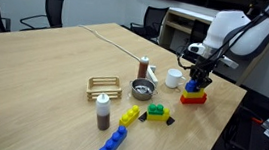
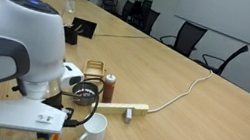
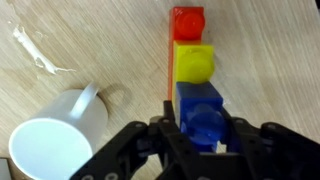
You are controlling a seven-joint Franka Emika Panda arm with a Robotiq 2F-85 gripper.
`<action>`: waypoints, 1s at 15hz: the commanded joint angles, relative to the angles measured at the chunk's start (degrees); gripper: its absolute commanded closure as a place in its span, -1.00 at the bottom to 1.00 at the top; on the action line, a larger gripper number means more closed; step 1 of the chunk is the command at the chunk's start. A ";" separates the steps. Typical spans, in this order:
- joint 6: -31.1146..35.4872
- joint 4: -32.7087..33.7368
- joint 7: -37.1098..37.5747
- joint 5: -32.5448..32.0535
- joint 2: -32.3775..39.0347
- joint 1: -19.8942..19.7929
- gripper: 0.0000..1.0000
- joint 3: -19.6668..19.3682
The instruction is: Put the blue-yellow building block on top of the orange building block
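The gripper (image 3: 201, 128) is opening around the blue end of the blue-yellow block (image 3: 195, 75). The block lies along the top of the orange block (image 3: 187, 20), near the table's (image 1: 45, 66) edge by the arm. A white mug (image 3: 50, 135) stands just beside the stack.

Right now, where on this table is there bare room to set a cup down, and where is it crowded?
Biggest bare stretch: tabletop between the wooden rack and the chairs. Smaller one between the green brick and the table edge. Crowded around the white mug, strainer and the jaws opening around the blue-yellow building block on the orange building block.
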 commanded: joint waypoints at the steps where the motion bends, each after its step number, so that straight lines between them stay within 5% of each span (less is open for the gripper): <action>1: 1.75 -0.39 1.19 -0.25 0.86 -1.33 -0.47 0.89; 5: 1.88 -0.40 1.69 -0.23 1.47 -1.57 -0.98 1.08; 12: 2.60 -0.48 3.59 -1.22 0.66 -1.63 -1.00 0.91; 15: 4.51 -1.09 9.73 -7.11 -1.78 -0.55 -1.00 -0.58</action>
